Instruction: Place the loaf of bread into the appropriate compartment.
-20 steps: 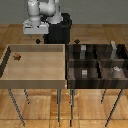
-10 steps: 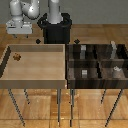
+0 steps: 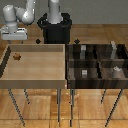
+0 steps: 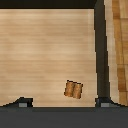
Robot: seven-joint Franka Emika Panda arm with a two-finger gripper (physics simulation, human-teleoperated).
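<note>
I've got the big light-wood bin [image 3: 35, 65] at 9 o'clock of the exterior view and the dark four-cell tray [image 3: 97, 62] at 3 o'clock, arm parked above the bin's far left corner. The loaf of bread [image 3: 17, 56] lies on the bin floor near that corner, untouched, with the gripper [image 3: 13, 36] above it, fingers spread wide and empty. Risk as I judge it: the loaf is tiny and near the wall, so an off-centre descent could clip the rim or nudge it away, and the cube-marked cell [image 3: 85, 73] is easy to confuse with its neighbours.
</note>
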